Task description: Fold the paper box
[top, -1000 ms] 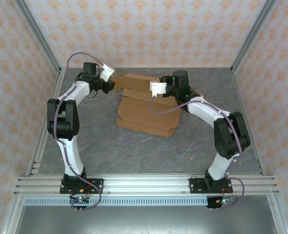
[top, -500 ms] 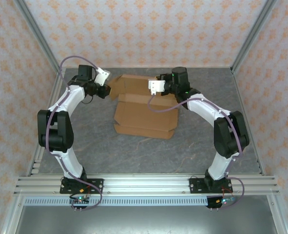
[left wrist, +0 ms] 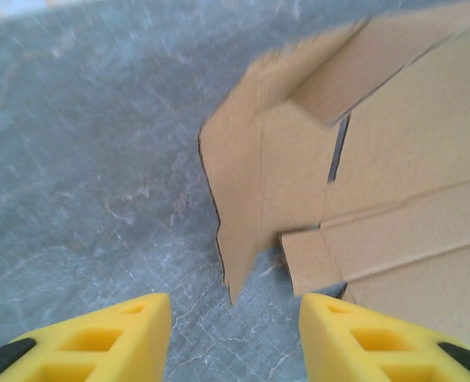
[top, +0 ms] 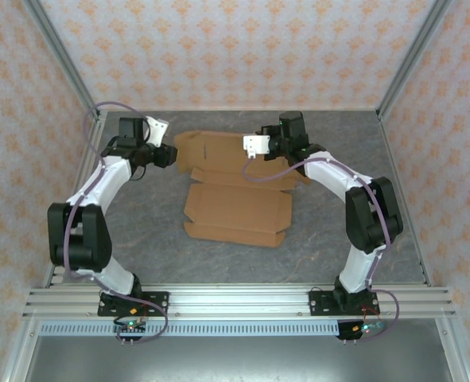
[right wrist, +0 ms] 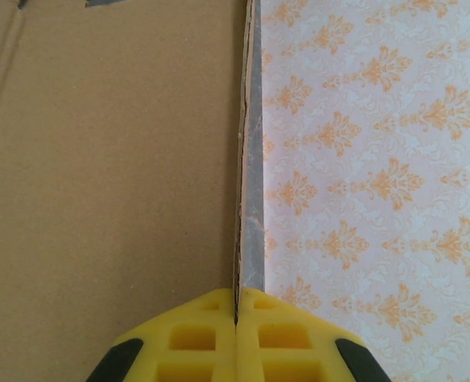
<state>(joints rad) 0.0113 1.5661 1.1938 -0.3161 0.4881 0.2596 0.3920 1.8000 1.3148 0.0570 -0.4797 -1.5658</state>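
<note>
The paper box (top: 236, 205) is a flat brown cardboard sheet with flaps, lying mid-table with its far edge raised. My left gripper (top: 171, 156) hovers just left of the sheet's left flap (left wrist: 242, 183). Its yellow fingers (left wrist: 115, 338) stand open over bare table, and the flap's pointed tip lies a little ahead of the left gripper (left wrist: 235, 338). My right gripper (top: 258, 153) sits at the sheet's far edge. In the right wrist view the right gripper (right wrist: 236, 306) is shut on the thin edge of the cardboard (right wrist: 107, 159).
The grey marbled table (top: 155, 239) is boxed in by patterned walls (top: 242, 48) and aluminium posts (top: 64, 60) at the back corners. A metal rail (top: 235, 301) carrying both arm bases runs along the near edge.
My left gripper has opened, let go of the left flap and drawn back to the left. The sheet has shifted toward the near rail and settled flatter. The right gripper stays shut on the far edge.
</note>
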